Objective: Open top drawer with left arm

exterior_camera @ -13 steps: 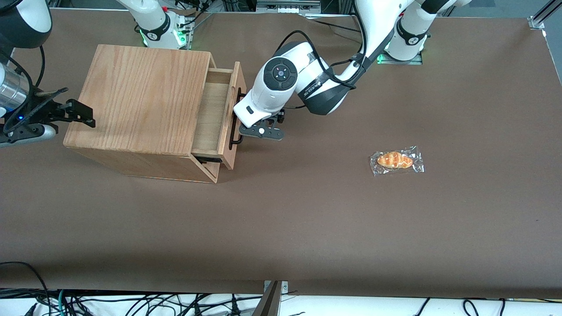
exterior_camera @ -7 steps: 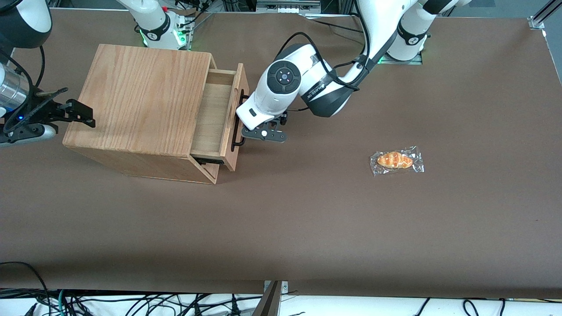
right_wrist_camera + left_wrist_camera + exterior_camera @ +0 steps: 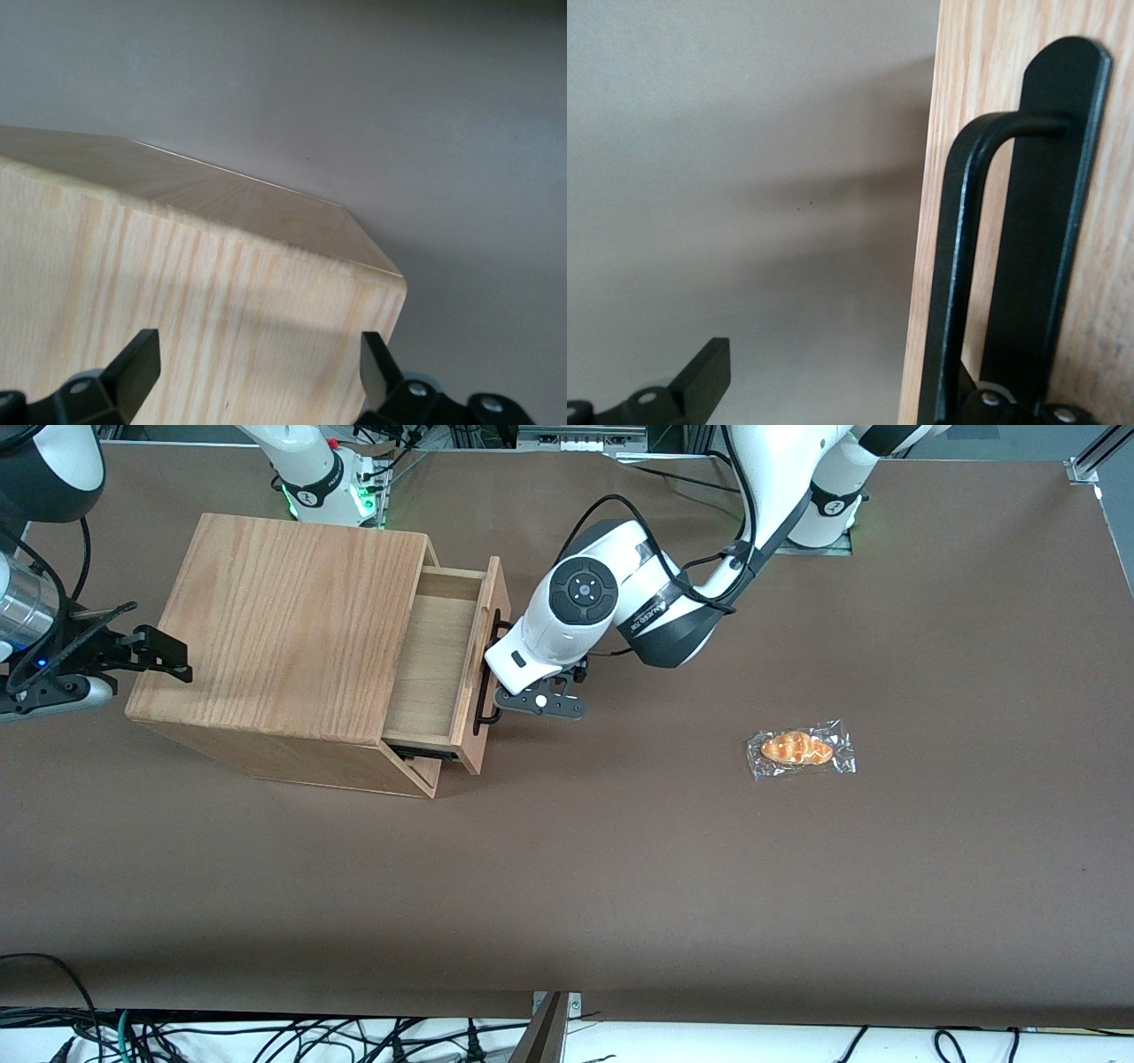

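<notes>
The top drawer (image 3: 436,657) stands partly pulled out of the oak cabinet (image 3: 283,620), and its pale tray shows from above. A long black bar handle (image 3: 484,691) runs along its front panel (image 3: 970,62). My left arm's gripper (image 3: 496,693) is at that handle, in front of the drawer, and it is open. In the left wrist view the gripper (image 3: 846,385) has one finger (image 3: 700,381) out over the bare table, and the other finger (image 3: 983,400) sits tucked between the handle bar (image 3: 957,266) and the panel.
A wrapped bread roll (image 3: 800,748) lies on the brown table toward the working arm's end. The cabinet's top corner (image 3: 177,292) fills the right wrist view. Cables hang along the table edge nearest the front camera.
The drawer has slid farther out of the cabinet toward the working arm's end. My gripper and wrist moved the same way with the handle.
</notes>
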Robot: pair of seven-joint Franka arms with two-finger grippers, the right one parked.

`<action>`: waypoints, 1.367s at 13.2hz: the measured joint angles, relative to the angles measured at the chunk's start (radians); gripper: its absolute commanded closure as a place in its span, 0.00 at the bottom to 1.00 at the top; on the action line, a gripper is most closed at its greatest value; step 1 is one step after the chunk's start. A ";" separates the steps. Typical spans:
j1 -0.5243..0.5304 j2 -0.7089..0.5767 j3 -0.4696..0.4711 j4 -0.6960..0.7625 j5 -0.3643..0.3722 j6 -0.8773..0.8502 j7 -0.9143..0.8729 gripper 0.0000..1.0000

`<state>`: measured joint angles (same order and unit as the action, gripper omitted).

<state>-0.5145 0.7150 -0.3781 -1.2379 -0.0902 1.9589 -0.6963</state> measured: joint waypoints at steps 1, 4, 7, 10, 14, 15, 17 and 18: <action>0.002 0.000 -0.001 0.000 0.000 -0.002 0.001 0.00; 0.005 0.000 -0.003 0.000 0.000 -0.005 0.002 0.00; 0.006 0.000 -0.004 0.000 -0.001 -0.006 0.003 0.00; 0.015 0.000 -0.001 0.000 -0.042 -0.016 0.003 0.00; 0.062 -0.030 0.007 0.020 -0.101 -0.016 0.001 0.00; 0.065 -0.038 0.008 0.020 -0.107 -0.018 0.001 0.00; 0.065 -0.042 0.008 0.021 -0.127 -0.018 -0.003 0.00; 0.068 -0.043 0.010 0.021 -0.145 -0.018 -0.003 0.00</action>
<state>-0.4460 0.6724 -0.3686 -1.2173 -0.2352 1.9406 -0.6993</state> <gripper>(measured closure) 0.000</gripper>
